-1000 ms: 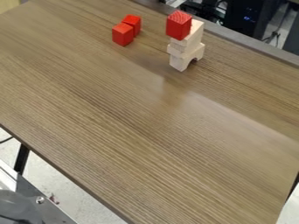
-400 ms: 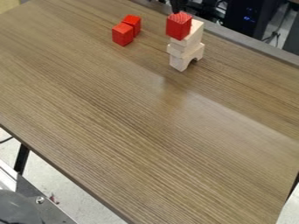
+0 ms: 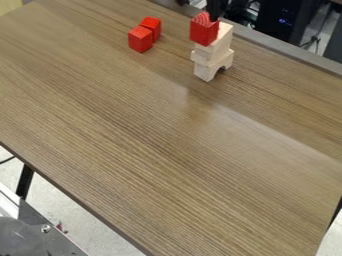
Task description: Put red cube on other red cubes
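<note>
One red cube [image 3: 204,30] rests on top of a stack of pale wooden blocks [image 3: 212,56] near the table's back edge. My black gripper [image 3: 214,15] is at the top edge of the view, its lower end at the upper right of that cube and overlapping it in view. To the left, two other red cubes stand on the table close together, the front one [image 3: 140,39] slightly left of the back one [image 3: 153,28].
The brown wooden table [image 3: 153,135] extends toward the camera, with its grey back edge [image 3: 280,49] behind the stack. Dark equipment [image 3: 284,22] stands beyond that edge. A metal frame [image 3: 40,230] is at the lower left.
The gripper has come into view from the top edge, then moved slightly right and down beside the stacked cube. The cubes and wooden blocks have stayed in place.
</note>
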Robot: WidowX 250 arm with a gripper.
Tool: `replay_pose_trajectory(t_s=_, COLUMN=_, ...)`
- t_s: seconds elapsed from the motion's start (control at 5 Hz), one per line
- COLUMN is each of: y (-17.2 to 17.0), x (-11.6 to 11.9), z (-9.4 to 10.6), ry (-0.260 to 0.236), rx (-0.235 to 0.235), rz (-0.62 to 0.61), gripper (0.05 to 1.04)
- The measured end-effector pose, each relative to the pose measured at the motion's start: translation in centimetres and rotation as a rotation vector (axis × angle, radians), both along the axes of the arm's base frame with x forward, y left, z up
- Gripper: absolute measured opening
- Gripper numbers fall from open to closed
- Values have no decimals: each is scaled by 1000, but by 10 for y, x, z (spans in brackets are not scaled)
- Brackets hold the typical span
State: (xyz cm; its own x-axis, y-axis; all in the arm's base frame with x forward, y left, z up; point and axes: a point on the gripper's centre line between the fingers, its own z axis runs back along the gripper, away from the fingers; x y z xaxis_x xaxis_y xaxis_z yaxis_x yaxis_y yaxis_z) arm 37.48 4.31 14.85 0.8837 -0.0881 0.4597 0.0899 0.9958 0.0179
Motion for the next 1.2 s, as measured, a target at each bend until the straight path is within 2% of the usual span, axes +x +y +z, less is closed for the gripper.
replay_pose_trajectory(t_s=0.2, y=-1, x=2, z=0, ry=-8, rx=8, rz=4, gripper=1000)
replay_pose_trajectory(t_s=0.8, y=0, x=7, z=-21, ry=37, rx=0, rz=12, gripper=1000)
replay_pose_trajectory(t_s=1.0, y=-2, x=13, z=-29, ry=28, rx=-1, rz=10, gripper=954)
replay_pose_trajectory(t_s=1.2, y=-6, x=22, z=-38, ry=-1, rx=-13, rz=18, gripper=672)
